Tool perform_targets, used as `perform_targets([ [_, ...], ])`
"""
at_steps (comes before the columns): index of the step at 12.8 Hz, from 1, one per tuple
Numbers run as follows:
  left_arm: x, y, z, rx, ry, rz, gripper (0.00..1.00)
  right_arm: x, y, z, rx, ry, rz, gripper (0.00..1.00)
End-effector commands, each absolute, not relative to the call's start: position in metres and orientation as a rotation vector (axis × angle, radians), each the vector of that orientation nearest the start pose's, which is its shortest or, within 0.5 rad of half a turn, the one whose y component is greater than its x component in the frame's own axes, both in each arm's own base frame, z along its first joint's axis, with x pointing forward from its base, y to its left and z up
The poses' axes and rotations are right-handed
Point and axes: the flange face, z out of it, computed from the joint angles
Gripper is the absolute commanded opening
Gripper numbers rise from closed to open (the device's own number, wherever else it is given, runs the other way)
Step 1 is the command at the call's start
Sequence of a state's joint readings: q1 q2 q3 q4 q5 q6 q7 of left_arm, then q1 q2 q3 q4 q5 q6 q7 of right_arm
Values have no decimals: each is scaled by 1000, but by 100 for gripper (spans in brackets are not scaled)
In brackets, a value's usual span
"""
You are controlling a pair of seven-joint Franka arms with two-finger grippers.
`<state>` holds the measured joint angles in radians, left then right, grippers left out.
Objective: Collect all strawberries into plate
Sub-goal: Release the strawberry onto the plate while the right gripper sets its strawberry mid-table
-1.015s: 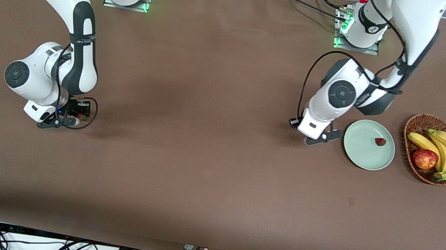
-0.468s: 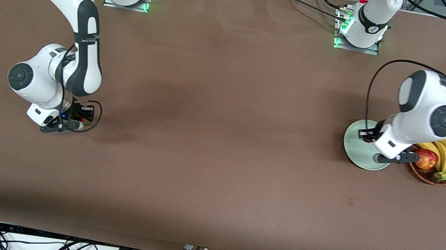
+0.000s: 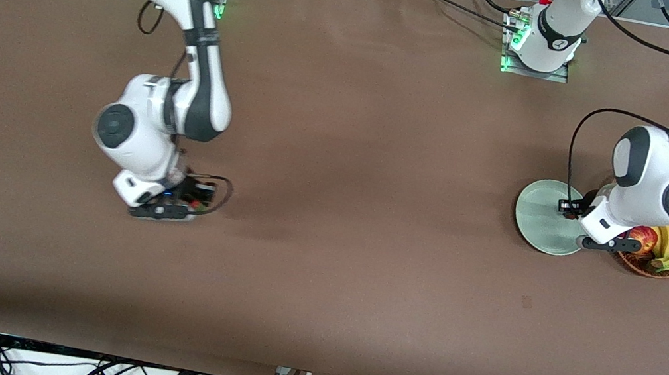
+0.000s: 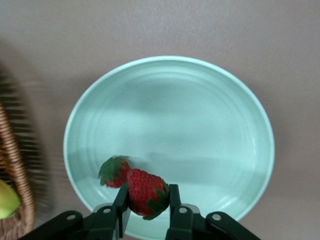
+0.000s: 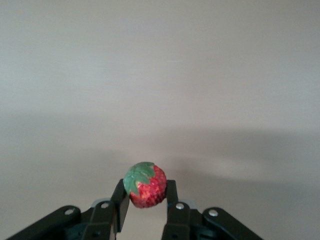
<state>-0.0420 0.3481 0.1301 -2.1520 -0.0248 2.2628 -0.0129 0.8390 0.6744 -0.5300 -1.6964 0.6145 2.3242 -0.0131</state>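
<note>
Strawberry (image 4: 146, 192) pinched in left end effector (image 4: 147, 207) over plate (image 4: 210, 130), right end effector (image 5: 145, 202) pinching another strawberry (image 5: 145, 185).

The left gripper (image 4: 146, 205) hangs low, wrist bent down, fingers clamped on a strawberry (image 4: 146, 193). The right gripper (image 5: 145, 202) pinches another strawberry (image 5: 145, 185), arm reaching forward.
</note>
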Motion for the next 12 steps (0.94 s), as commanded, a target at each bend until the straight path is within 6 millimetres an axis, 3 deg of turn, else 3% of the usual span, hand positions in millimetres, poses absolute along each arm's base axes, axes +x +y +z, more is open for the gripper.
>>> perform_targets([
  [1,541,47,217,-3120,-145,348,39,627,335,247,-2920,208,-45,17],
  [2,542,47,218,-3124,-107,346,65,617,368,245,-2898,267,-26,18],
  [3,542,50,219,-3127,-80,343,100,608,398,247,-2884,313,-31,18],
  [6,547,55,232,-3130,-83,314,100,580,474,250,-2838,462,-31,18],
  [8,551,55,258,-3140,-85,243,100,560,517,255,-2769,579,-79,18],
  [12,555,53,306,-3155,-77,127,100,489,617,249,-2582,751,-163,21],
])
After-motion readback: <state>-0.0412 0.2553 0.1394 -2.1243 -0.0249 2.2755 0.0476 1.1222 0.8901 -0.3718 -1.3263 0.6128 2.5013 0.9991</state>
